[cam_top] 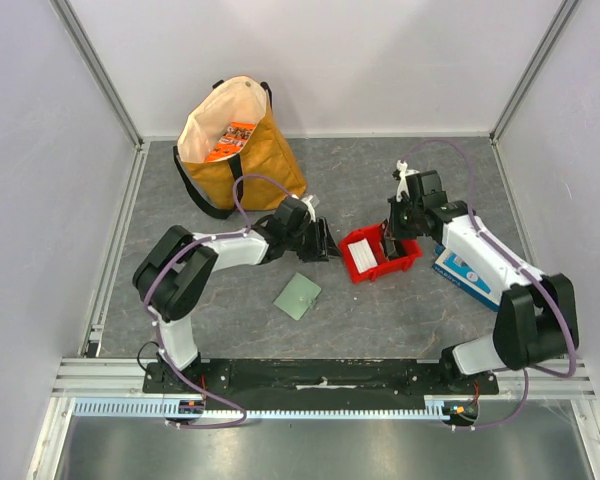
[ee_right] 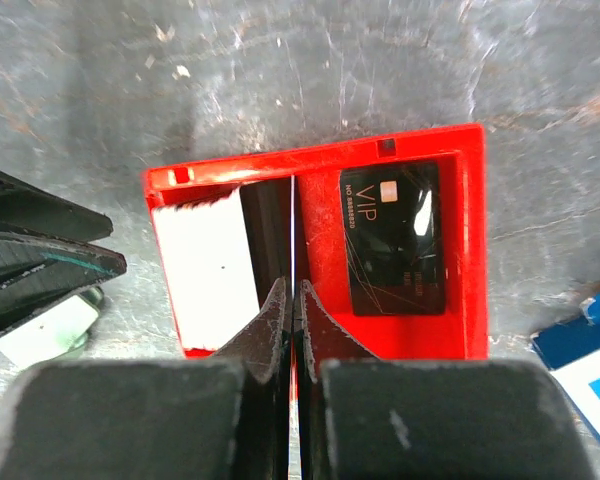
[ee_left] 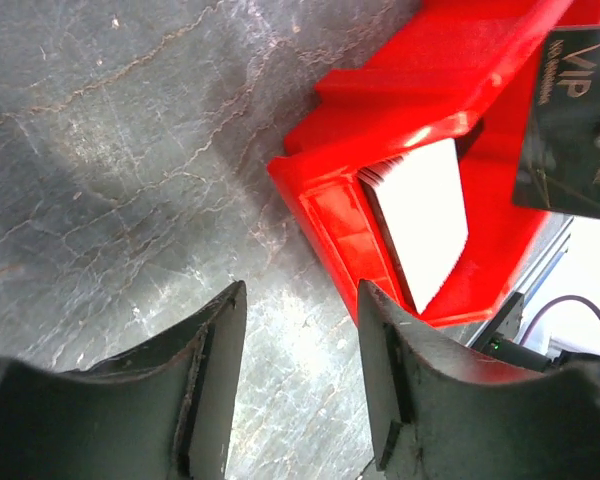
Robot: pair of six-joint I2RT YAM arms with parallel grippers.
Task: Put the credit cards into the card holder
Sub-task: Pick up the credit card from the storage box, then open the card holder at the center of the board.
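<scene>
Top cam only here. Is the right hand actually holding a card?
Observer: Yes. In the right wrist view the right hand is shut on a thin black card, seen edge-on, over the red bin.
Operator: What's in the bin?
Observer: A white card stack in one compartment and a black VIP card in the other.
Operator: Left hand?
Observer: The left wrist view shows the left hand open and empty, just off the bin's corner.
</scene>
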